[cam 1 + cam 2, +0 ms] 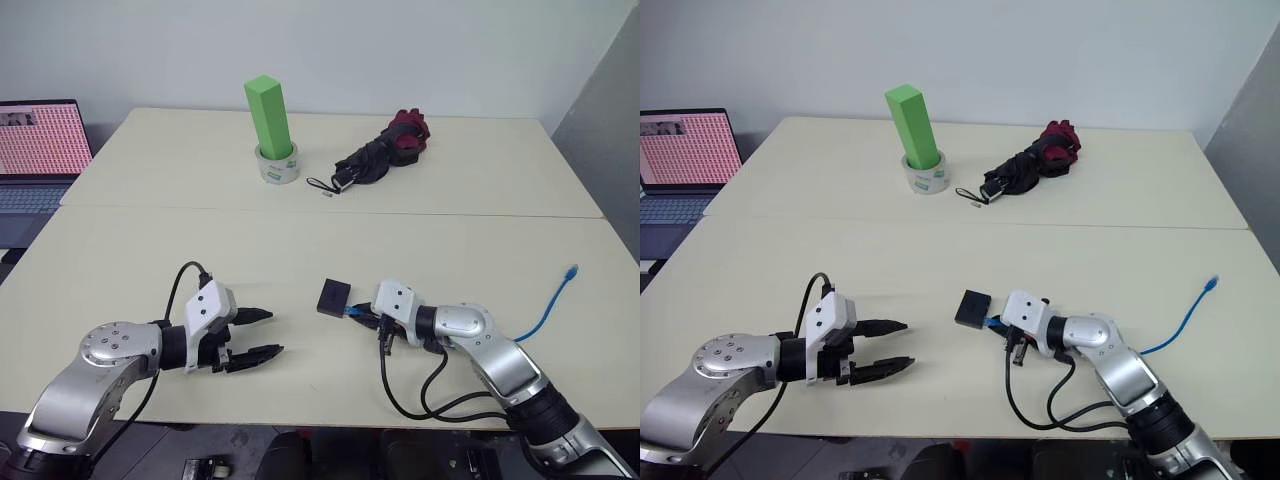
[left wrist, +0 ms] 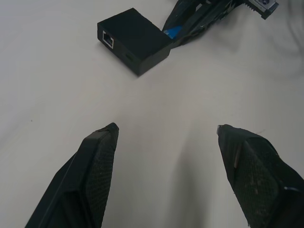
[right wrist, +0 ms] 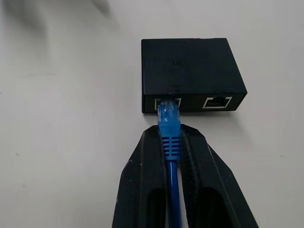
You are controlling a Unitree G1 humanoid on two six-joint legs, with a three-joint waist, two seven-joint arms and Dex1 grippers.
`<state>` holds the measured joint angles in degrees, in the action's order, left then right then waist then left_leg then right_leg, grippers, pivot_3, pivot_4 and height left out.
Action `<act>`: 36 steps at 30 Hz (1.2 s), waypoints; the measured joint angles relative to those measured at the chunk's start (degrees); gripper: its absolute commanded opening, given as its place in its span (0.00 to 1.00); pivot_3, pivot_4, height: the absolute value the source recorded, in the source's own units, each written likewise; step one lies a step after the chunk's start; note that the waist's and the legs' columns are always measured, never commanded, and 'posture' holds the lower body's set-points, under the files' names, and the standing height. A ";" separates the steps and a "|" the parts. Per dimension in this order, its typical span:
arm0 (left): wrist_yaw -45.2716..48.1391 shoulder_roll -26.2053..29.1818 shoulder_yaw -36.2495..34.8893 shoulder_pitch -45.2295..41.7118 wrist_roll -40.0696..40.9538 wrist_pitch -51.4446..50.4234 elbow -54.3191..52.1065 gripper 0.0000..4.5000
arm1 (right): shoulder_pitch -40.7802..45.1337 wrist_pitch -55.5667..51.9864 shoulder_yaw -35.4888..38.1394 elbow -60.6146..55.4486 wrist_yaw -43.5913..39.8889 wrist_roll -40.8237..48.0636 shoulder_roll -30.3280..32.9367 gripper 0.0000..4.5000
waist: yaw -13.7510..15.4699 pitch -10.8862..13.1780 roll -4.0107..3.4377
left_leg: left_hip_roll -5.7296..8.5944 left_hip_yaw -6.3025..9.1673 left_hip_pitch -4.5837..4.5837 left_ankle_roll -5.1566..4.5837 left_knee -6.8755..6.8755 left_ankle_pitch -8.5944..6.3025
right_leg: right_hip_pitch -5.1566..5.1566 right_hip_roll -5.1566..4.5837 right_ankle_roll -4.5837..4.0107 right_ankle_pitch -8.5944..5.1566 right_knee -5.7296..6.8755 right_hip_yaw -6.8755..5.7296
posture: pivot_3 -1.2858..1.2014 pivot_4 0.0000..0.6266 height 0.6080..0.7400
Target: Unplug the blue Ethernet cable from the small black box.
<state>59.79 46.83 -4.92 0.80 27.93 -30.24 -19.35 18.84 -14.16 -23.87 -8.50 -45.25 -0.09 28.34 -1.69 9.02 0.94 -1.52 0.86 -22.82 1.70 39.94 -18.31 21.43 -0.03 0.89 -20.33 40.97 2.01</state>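
Observation:
The small black box [image 1: 334, 296] lies flat on the cream table, near its front edge at the middle. The blue Ethernet cable [image 3: 169, 137] is plugged into one port on the box's right side; a second port beside it is empty. My right gripper [image 3: 170, 142] is shut on the cable's blue strain relief just behind the plug. The cable's far end [image 1: 571, 271] lies loose on the table to the right. My left gripper [image 1: 258, 334] hovers open to the left of the box, apart from it, with nothing between its fingers [image 2: 102, 156].
At the back stand a green block [image 1: 270, 115] in a roll of tape [image 1: 277, 166] and a black-and-red folded umbrella [image 1: 385, 150]. A laptop [image 1: 35, 150] sits beyond the table's left edge. Black cables [image 1: 425, 395] loop under my right arm.

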 measured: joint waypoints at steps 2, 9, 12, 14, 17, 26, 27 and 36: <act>-0.55 -2.21 -0.18 -2.04 3.88 -4.10 1.23 0.79 | 1.03 6.60 -0.51 -0.01 -0.02 -3.49 2.24 0.03 | 0.01 0.00 0.01 | 0.00 -0.01 -0.01 0.00 0.02 0.00 | 0.00 -0.01 0.00 0.00 -0.01 0.01 | 0.52 0.24 1.00; -2.59 -7.22 -1.98 -9.75 16.77 -16.66 3.90 0.79 | 6.94 34.60 -1.24 2.92 1.92 -12.88 5.71 0.03 | -0.11 -0.01 0.04 | -0.03 0.01 -0.01 0.19 0.03 0.11 | -0.01 0.00 0.00 0.00 0.00 -0.05 | 0.52 0.24 1.00; -4.21 -9.16 -1.99 -11.84 18.72 -18.59 4.73 0.79 | 7.11 40.42 -1.79 5.33 2.01 -13.74 5.23 0.03 | -0.10 -0.01 0.04 | -0.03 -0.01 -0.02 0.20 0.05 0.11 | -0.02 0.00 0.00 0.00 -0.01 -0.01 | 0.52 0.24 1.00; -4.83 -10.32 -1.96 -13.27 19.31 -19.34 5.52 0.79 | 7.37 42.96 -1.80 6.58 2.02 -14.52 4.93 0.03 | -0.08 -0.02 0.04 | -0.03 -0.01 -0.01 0.20 0.07 0.11 | -0.02 -0.01 0.00 0.00 0.02 -0.02 | 0.52 0.24 1.00; -5.60 -11.96 -1.90 -14.42 20.26 -19.92 5.71 0.75 | 7.87 45.15 -1.78 7.51 2.01 -14.59 4.77 0.03 | -0.11 -0.02 0.04 | -0.03 -0.01 0.00 0.20 0.08 0.12 | -0.02 0.00 0.00 0.00 0.02 -0.02 | 0.52 0.24 1.00; -5.40 -12.61 -2.08 -14.62 21.82 -20.62 5.74 0.33 | 8.51 46.98 -1.70 8.90 2.38 -14.63 4.04 0.03 | -0.09 -0.02 0.04 | -0.03 -0.01 0.00 0.21 0.08 0.12 | -0.02 -0.01 0.00 0.00 0.00 -0.01 | 0.52 0.24 1.00; -5.36 -12.58 -2.08 -14.61 21.82 -20.62 5.74 0.29 | 8.64 47.27 -1.65 8.92 2.64 -14.65 3.95 0.03 | -0.09 -0.02 0.04 | -0.04 -0.02 0.00 0.21 0.08 0.12 | -0.02 -0.01 0.00 0.00 0.01 -0.01 | 0.52 0.24 1.00; -4.84 -12.16 -2.05 -14.61 22.11 -20.44 5.76 0.17 | 9.71 49.57 -1.54 10.52 3.68 -16.47 3.39 0.03 | -0.08 -0.02 0.04 | -0.03 -0.02 0.00 0.21 0.08 0.12 | -0.02 -0.01 0.00 0.00 0.00 -0.01 | 0.52 0.24 1.00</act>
<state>54.95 34.67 -6.97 -13.81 50.03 -50.68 -13.60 28.55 35.41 -25.41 2.02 -41.57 -16.56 31.73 -1.77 9.00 0.98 -1.55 0.85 -22.82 1.91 40.02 -18.19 21.41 -0.03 0.89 -20.33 40.97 2.00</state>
